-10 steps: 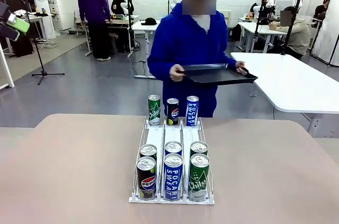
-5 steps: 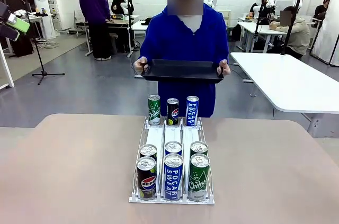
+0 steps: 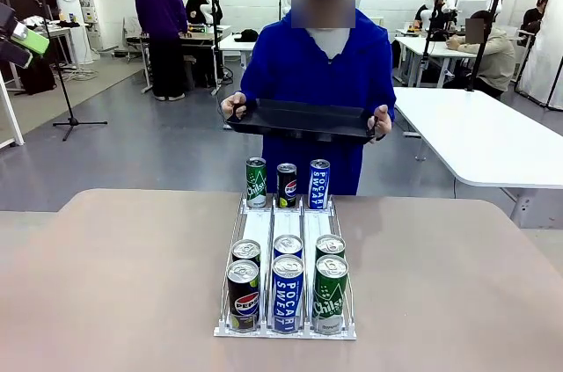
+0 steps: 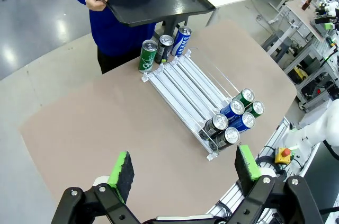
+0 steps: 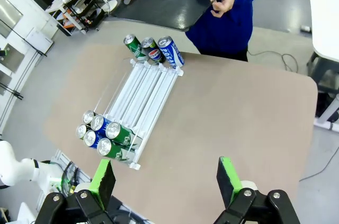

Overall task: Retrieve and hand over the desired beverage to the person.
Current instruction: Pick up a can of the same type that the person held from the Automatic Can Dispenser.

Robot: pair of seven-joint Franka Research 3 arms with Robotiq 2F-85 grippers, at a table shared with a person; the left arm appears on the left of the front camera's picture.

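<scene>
- left gripper [image 4: 184, 170], right gripper [image 5: 166, 180]: jaws spread, empty, above table [image 3: 132, 275].
- six cans [image 3: 288, 288] at rack's [image 3: 259, 227] near end, by table's near edge; three cans [image 3: 287, 184] upright at far edge. Wanted one unclear.
- person [image 3: 317, 64] holds tray [image 3: 303, 117] past far edge.
- cans likely stiff, slick, weighty if full, dentable; take mid-body, across the round sides.

Tan table [image 3: 132, 284] w/ rounded far corners carried a white wire rack [image 3: 259, 224] at centre, running front to back. Bkgd: white table [image 3: 493, 139] off right, well apart. Person in purple hoodie [image 3: 160, 7] stood far left, back turned, at a workbench. Seated person in beige [image 3: 498, 55] far right. Black tripod [image 3: 74, 120] on floor, left. Yellow box w/ red button [image 4: 285, 152] near the table's edge.
</scene>
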